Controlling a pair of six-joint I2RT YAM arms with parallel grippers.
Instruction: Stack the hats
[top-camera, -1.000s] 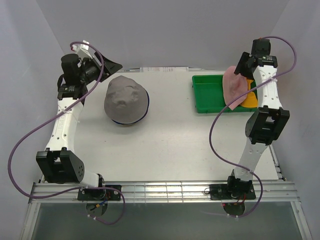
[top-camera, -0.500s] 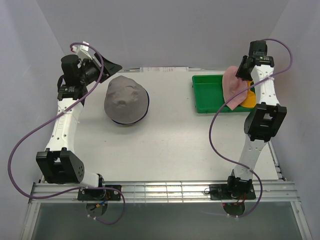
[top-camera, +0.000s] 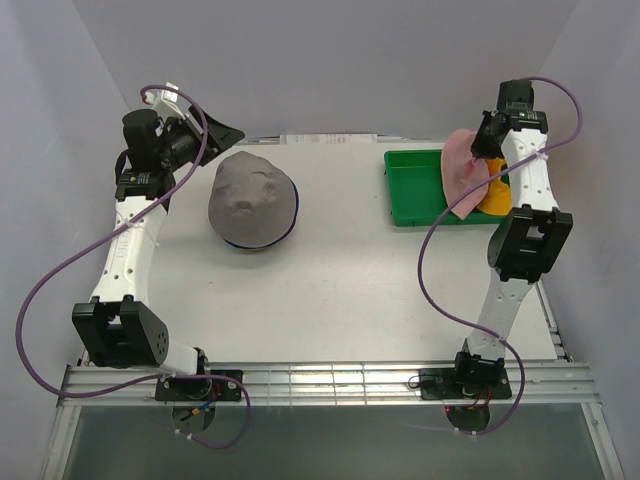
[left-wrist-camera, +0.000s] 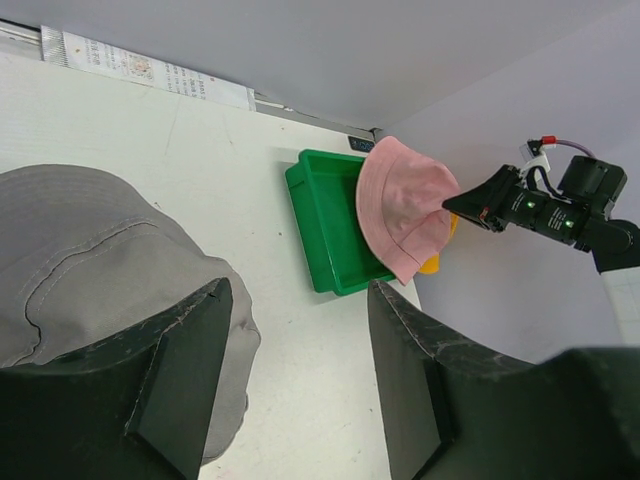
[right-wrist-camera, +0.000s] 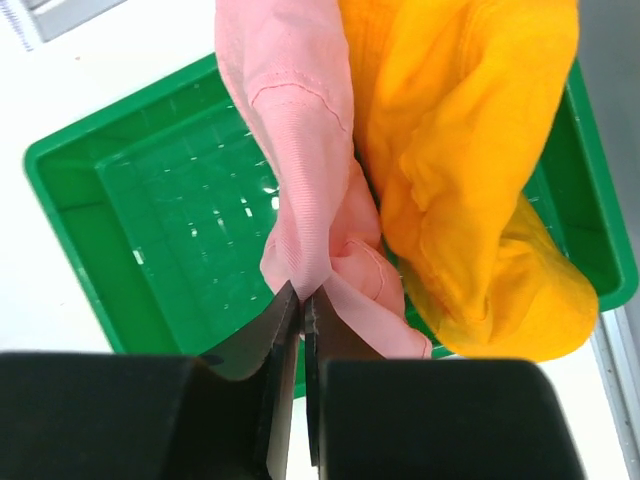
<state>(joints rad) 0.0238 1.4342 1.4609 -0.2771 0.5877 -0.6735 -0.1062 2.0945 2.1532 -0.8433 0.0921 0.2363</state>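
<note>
Right gripper (right-wrist-camera: 302, 300): pinched shut on pink hat (right-wrist-camera: 300, 130) fabric, yellow-orange hat (right-wrist-camera: 470, 150) touching, over green tray (right-wrist-camera: 130, 200). Left gripper (left-wrist-camera: 300, 290): fingers apart, empty, near grey hat (left-wrist-camera: 80, 250). Printed strip (left-wrist-camera: 140, 68): text illegible

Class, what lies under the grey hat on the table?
A dark blue edge peeks out beneath the grey hat, probably another hat's brim. The rest is covered.

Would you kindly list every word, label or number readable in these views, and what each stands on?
No text is legible.
The white strip at the far edge of the table: printed marks, too small and blurred to read.
No lettering shows on the pink hat, grey hat or green tray.
</note>
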